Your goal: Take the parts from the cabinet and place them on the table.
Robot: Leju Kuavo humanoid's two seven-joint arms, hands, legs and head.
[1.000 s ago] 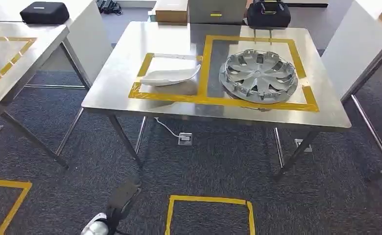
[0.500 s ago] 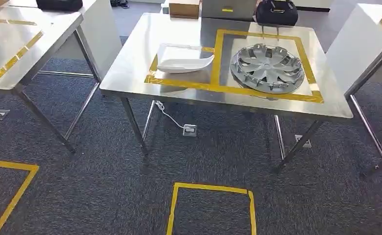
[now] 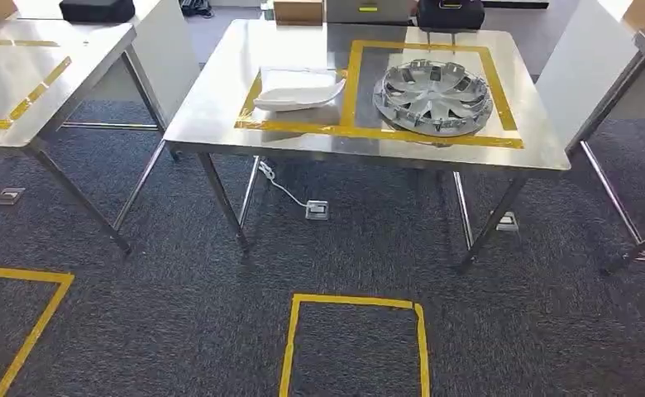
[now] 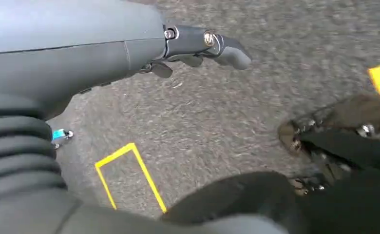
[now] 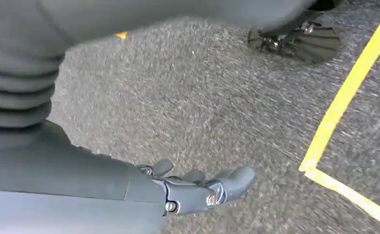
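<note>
2 parts [image 3: 433, 95] on table [image 3: 212, 107], both hands [image 4: 198, 46] empty.

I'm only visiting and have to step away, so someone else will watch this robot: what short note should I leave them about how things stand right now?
Left hand: holds nothing, fingers loosely apart, hanging over the carpet.
Right hand: likewise holds nothing, hanging over the carpet.
Parts: the silver hubcap lies in the larger yellow-taped box on the steel table; the white part lies in the smaller taped box beside it.
Done: two parts are on the table.
Left: the cabinet is out of view, so I cannot tell whether more parts wait there. The robot stands back from the table, near a yellow floor square.
</note>
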